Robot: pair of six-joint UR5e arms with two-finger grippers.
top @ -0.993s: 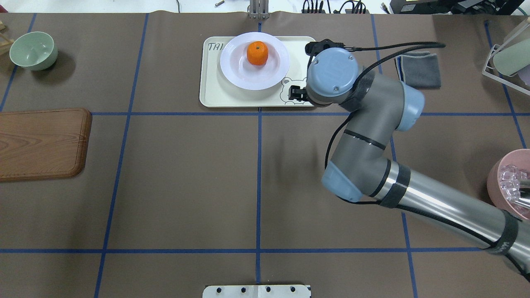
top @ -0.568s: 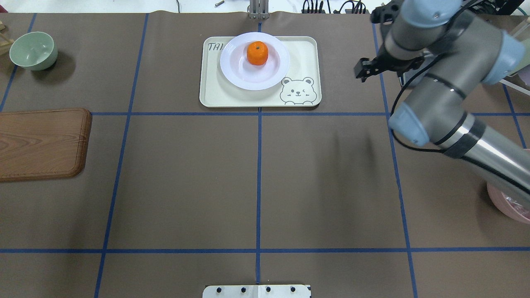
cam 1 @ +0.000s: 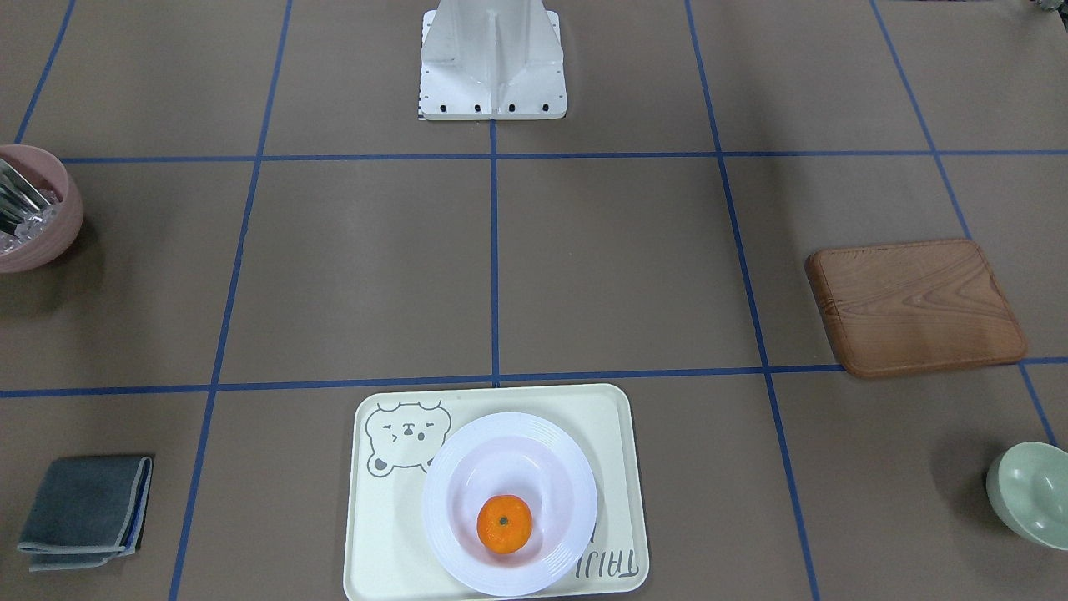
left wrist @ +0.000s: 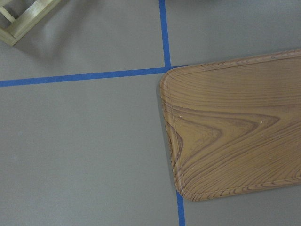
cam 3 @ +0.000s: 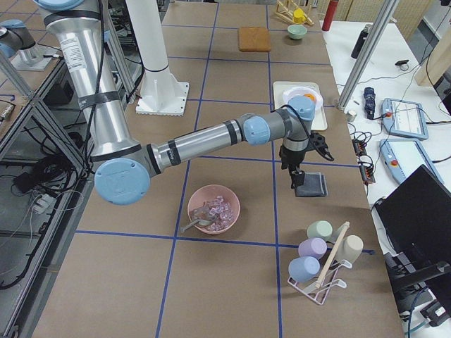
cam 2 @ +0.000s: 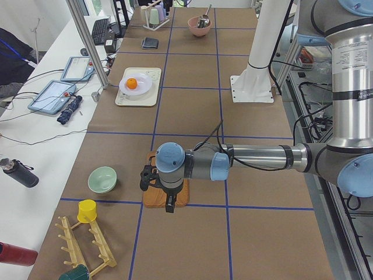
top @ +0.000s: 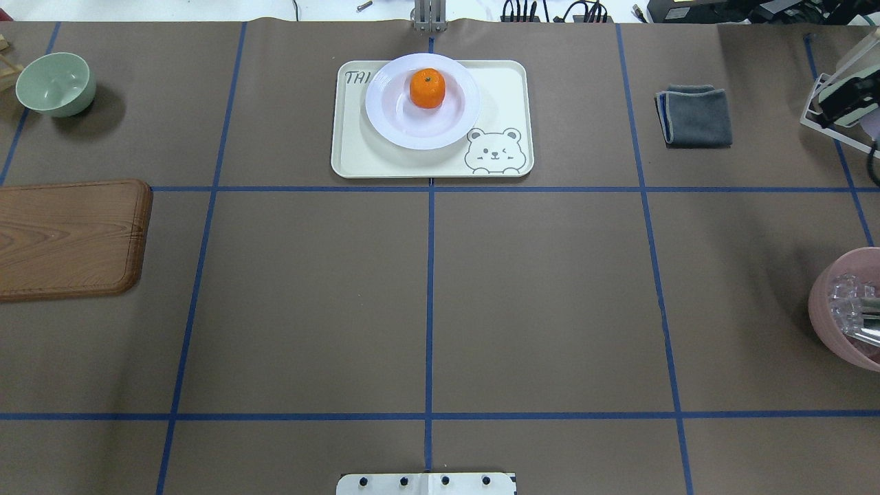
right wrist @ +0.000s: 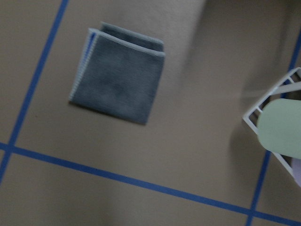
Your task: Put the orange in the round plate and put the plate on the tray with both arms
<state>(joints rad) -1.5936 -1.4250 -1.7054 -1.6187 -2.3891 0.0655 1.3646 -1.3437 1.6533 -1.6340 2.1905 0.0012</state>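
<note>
The orange (top: pixel 427 88) sits in the round plate (top: pixel 385 124), off-centre toward the far rim. The plate rests on the tray (top: pixel 357 155), over its lettering corner and away from the bear drawing. The front-facing view shows the same: orange (cam 1: pixel 504 523), plate (cam 1: pixel 450 467), tray (cam 1: pixel 375 534). No gripper is near them. In the exterior right view my right gripper (cam 3: pixel 294 182) hangs over the grey cloth (cam 3: pixel 313 184). My left gripper (cam 2: pixel 168 205) hangs over the wooden board (cam 2: pixel 152 198). I cannot tell whether either is open or shut.
A pale green bowl (top: pixel 55 82) stands at the far left and the wooden board (top: pixel 69 237) lies at the left edge. A pink bowl (top: pixel 849 309) with clear pieces sits at the right edge. The grey cloth (top: pixel 694 115) and a mug rack (cam 3: pixel 324 264) are at the far right.
My right arm has pulled away from beside the tray, moving right and almost out of the overhead view. The plate, orange and tray have stayed put.
</note>
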